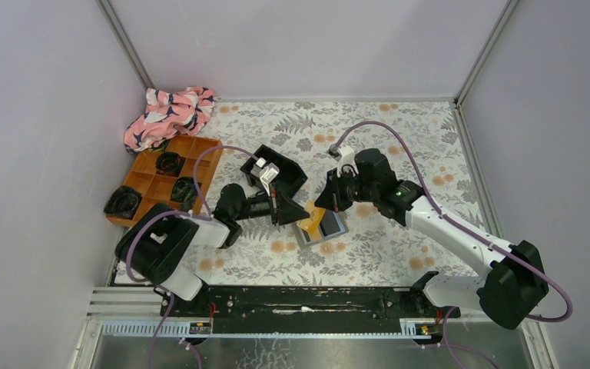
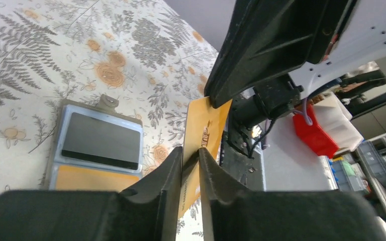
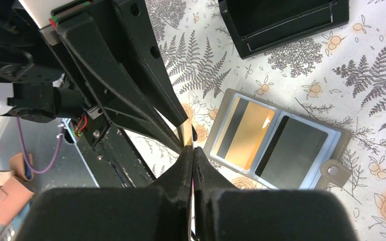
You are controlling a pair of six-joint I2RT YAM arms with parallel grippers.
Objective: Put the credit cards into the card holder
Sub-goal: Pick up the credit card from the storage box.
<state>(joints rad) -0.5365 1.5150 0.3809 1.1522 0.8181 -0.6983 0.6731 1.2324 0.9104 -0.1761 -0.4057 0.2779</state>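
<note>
Floral-printed surface fills the walled cell. Nearest the arm bases, the card holder lies on it, open and flat with its inside up. Two of its pockets are filled: a stored gold card in one and a dark grey card in the pocket beside it.

Just above the card holder's left edge, a loose gold card stands on edge in the air, clear of the surface. The right hand is clenched on one end of it, fingers pressed together with only the card's thin edge between them. The left hand sets its fingers close on either side of the opposite end; whether they already pinch it cannot be told.

This reads as a hand-over or regrasp partway through inserting a card. Next, I judge, one hand must hold firmly while the other lets go. The card then has to be tilted flat and slid edge-first into a free pocket without dragging the holder along.

Beyond the card holder sits a black tray. Farther to its left is an orange compartment tray, and farthest away a pink cloth.
</note>
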